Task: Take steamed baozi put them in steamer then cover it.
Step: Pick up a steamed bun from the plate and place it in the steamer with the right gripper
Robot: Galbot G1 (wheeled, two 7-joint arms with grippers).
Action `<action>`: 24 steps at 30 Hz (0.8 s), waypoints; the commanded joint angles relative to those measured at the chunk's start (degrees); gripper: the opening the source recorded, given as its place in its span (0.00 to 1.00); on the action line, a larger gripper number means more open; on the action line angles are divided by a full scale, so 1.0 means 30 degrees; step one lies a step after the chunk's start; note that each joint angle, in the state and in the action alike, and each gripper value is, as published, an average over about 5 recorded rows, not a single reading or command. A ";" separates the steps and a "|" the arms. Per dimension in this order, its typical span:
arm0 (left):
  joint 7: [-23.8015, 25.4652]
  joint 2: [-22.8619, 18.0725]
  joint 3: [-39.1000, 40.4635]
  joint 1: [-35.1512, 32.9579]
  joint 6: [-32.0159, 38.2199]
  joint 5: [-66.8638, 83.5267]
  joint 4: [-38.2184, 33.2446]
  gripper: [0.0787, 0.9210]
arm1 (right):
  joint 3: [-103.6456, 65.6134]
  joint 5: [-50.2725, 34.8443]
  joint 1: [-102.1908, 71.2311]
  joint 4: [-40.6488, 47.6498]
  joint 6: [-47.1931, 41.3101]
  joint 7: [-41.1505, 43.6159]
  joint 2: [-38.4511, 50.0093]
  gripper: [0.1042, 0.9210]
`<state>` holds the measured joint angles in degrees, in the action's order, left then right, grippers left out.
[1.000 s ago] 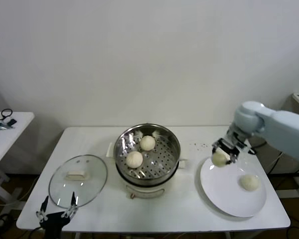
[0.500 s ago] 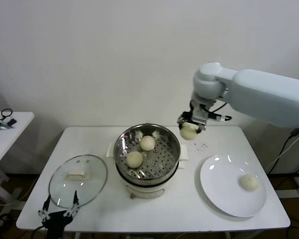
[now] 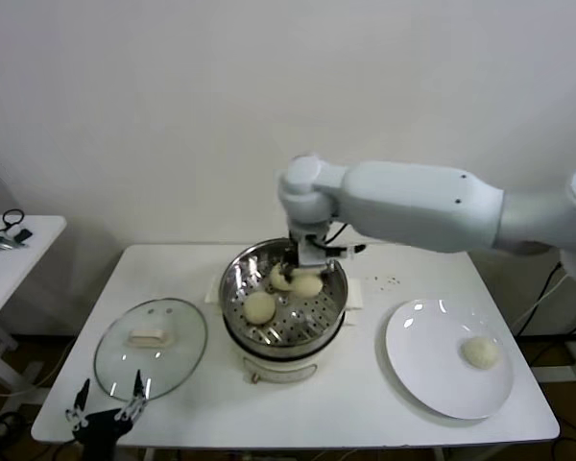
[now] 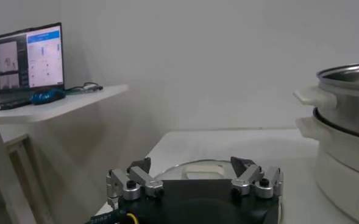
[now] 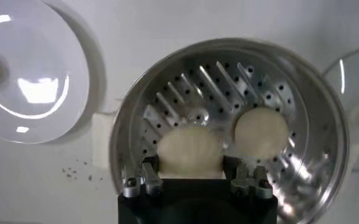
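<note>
While clamped wide on one steamed baozi (image 5: 190, 150) at the right jaws, hangs low inside the steamer (image 3: 232, 288), just over the perforated floor toward the back wall. Has swung there within the last second from above the white plate (image 3: 432, 384), crossing the counter (image 3: 384, 423) and dropping below the rim. By that, puts the third bun all but in place; probably needs only a release and a lift clear. Right beside the held one, a second bun (image 3: 280, 277), touching or nearly so; cannot tell which. Nearer the front, a third (image 3: 259, 306) resting on the holes. Out on the plate, one last bun (image 3: 480, 351) yet to fetch. Smooth, cream-white and matte all four, the gripped one slightly squashed where pinched. Farther out, a glass lid (image 3: 115, 360) lying flat on the counter, not yet on the steamer. At the left jaws: spread wide, empty, parked low off the counter's front edge near the lid.
</note>
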<state>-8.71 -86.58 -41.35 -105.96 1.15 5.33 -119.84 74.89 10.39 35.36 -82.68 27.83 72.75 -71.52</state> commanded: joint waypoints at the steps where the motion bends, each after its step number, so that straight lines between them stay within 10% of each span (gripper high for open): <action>1: -0.0015 0.0123 -0.0153 -0.0059 0.0058 0.0068 0.0221 0.88 | 0.0267 0.0587 -0.1815 0.0156 0.0643 -0.0079 -0.1848 0.69; 24: 0.0097 0.0057 -0.0222 -0.0310 0.0276 -0.0080 0.0711 0.88 | 0.0479 0.0477 -0.1784 0.0052 0.0334 -0.0394 -0.1172 0.86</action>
<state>-8.41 -86.27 -41.99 -106.75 1.77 5.15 -117.91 76.77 11.27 30.49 -83.22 28.97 72.10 -74.82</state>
